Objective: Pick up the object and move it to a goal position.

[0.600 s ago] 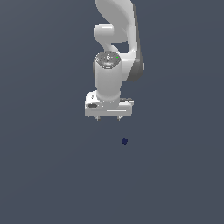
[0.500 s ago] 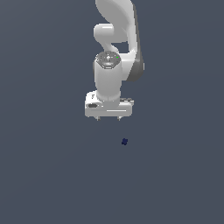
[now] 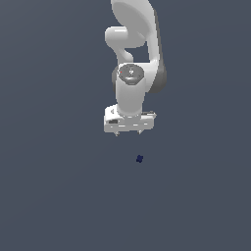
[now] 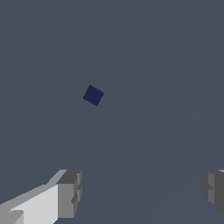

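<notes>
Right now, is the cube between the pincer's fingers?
No. In the wrist view the cube lies apart from the open pincer, not between its fingers.

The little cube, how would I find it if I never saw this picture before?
Start at the big white robot arm and go down to its hand. Just below that, slightly toward the exterior view's right, sits the little cube alone on the grey floor. It is the only dark navy-blue speck there.
</notes>
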`<state>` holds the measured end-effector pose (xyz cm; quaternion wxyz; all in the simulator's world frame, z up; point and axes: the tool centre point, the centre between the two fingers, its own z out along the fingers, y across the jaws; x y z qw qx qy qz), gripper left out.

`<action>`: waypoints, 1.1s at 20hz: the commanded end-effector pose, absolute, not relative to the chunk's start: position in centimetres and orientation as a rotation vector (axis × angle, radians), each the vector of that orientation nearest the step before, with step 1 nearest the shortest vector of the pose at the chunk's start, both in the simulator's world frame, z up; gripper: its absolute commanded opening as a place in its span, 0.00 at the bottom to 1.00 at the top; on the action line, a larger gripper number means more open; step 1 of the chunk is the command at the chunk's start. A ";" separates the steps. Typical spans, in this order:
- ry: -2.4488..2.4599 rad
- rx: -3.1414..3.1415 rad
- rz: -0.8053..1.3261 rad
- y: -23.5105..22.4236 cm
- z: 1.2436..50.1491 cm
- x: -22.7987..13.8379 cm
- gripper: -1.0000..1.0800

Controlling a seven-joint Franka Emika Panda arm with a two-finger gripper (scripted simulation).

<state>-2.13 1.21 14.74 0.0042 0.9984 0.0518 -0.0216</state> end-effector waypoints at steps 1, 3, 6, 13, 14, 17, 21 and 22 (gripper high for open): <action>0.163 3.128 -0.067 1.1 14.8 -2.1 0.96; 0.175 3.127 -0.068 1.2 14.7 -2.1 0.96; 0.211 3.124 -0.068 1.3 14.5 -1.9 0.96; 0.377 3.106 -0.064 1.8 13.7 -1.2 0.96; 0.410 3.102 -0.063 1.9 13.6 -1.1 0.96; 0.522 3.084 -0.061 2.3 13.0 -0.6 0.96; 0.705 3.047 -0.057 2.9 12.1 0.1 0.96; 0.753 3.035 -0.056 3.1 11.9 0.3 0.96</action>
